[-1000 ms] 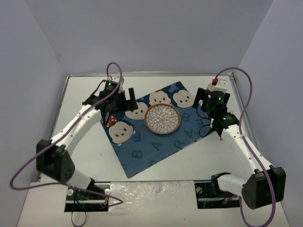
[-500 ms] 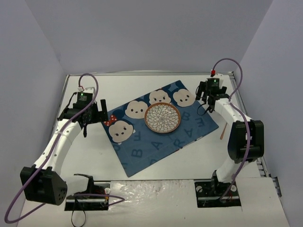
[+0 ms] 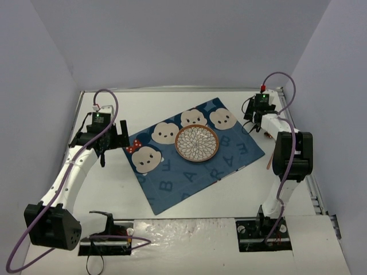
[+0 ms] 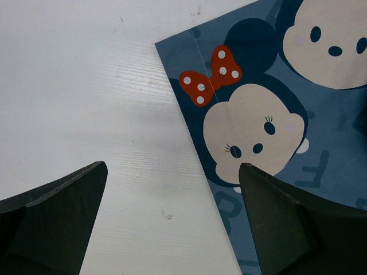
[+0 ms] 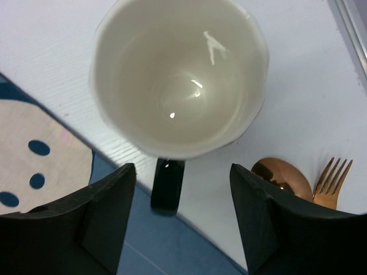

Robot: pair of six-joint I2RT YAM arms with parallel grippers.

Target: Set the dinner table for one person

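dinner table (image 3: 189,200) is the big matte white counter that fills the floor of the walled-in cell and carries everything else, with both arms bolted at its near edge.

a blue placemat (image 3: 195,157) printed with cartoon faces and letters lies askew near the middle of it, one corner towards the far right. a round plate (image 3: 196,143) with a brown rim and a pale petal pattern sits on the placemat, on its far half.

left gripper (image 4: 172,169) hangs over the left edge of the placemat with its fingers spread wide and nothing between them. its wrist camera shows bare white surface under one finger and a bow-wearing cartoon face under the other.

right gripper (image 5: 182,172) is at the far right, off the placemat's far-right corner, above a mug (image 5: 178,80). the mug is upright, creamy white inside, with a dark handle. it stands on the dinner table right at the placemat's edge, and the handle reaches out over the blue cloth. the fingers are apart. from the wrist camera the handle shows in the gap between them, and neither finger is seen touching it.

just beside the mug lie a copper-coloured spoon (image 5: 275,175) and a gold fork (image 5: 332,182), side by side on the white surface.
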